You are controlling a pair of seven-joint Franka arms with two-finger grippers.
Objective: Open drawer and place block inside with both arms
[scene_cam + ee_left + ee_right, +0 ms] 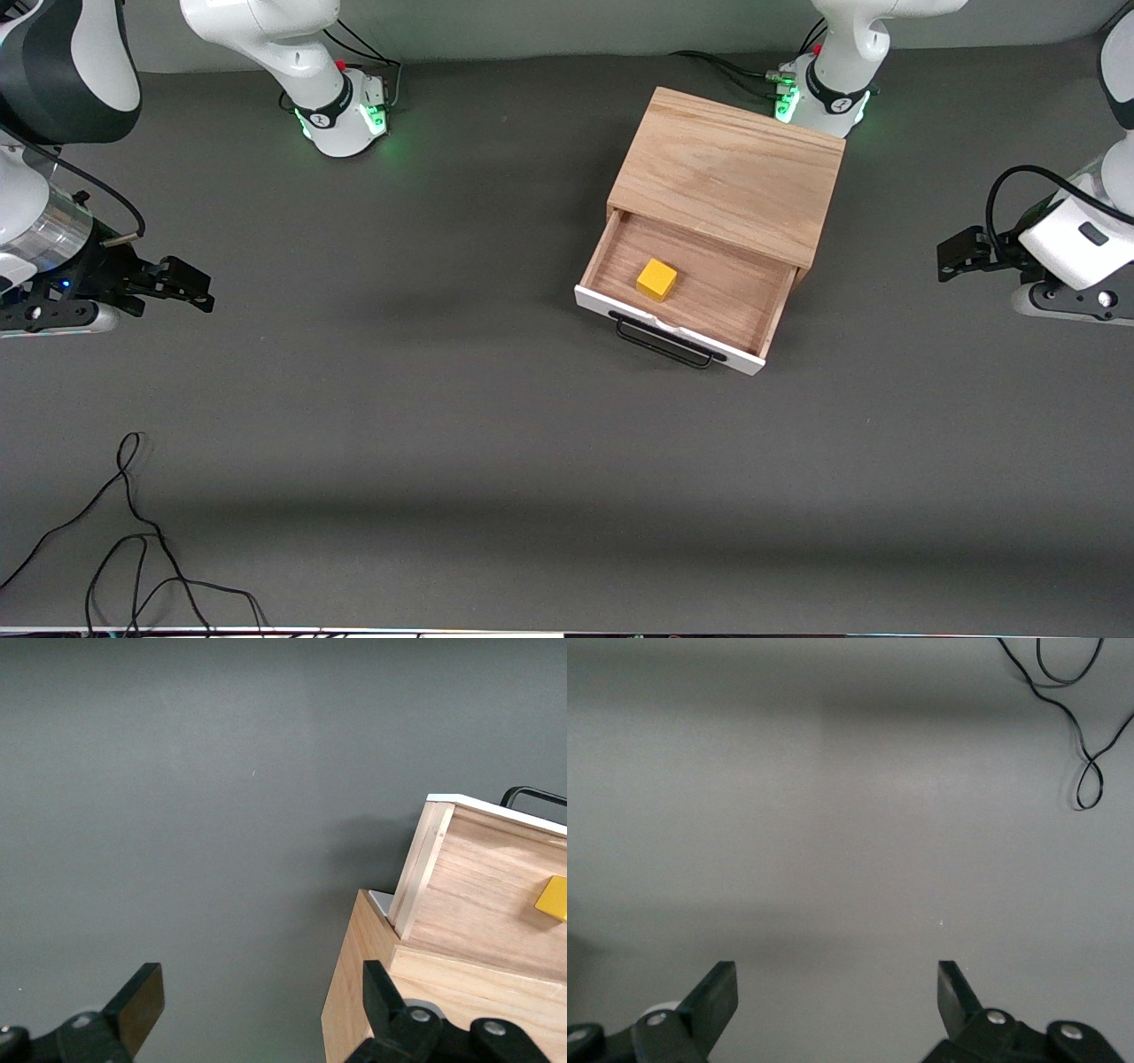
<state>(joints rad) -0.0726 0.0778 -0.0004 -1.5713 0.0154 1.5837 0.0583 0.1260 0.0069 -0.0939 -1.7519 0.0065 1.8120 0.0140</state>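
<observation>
A: Checked for readable writing, brands, labels. Found none legible on the oak box (731, 173), the drawer (687, 288) or either arm; only green lights at both bases.

B: Confirmed. Drawer position?

A: Pulled out toward the front camera, white front panel and black wire handle (664, 341) leading. Block (656, 280) lying inside on the wood floor, nearer the right arm's end of the drawer, apart from the drawer walls. Also seen in the left wrist view (552, 898).

B: Left claw?

A: Left claw (952, 257) held high over bare tabletop (443, 399) at the left arm's end, well apart from the box, pointing straight down. Fingers (142, 1005) spread wide, nothing between them.

B: Right claw?

A: Right claw (190, 285) parked over bare tabletop at the right arm's end, pointing straight down. Fingers (713, 1001) likewise wide apart, empty. Loose black cable (133, 540) lay on the tabletop, nearer the front camera than that claw.
</observation>
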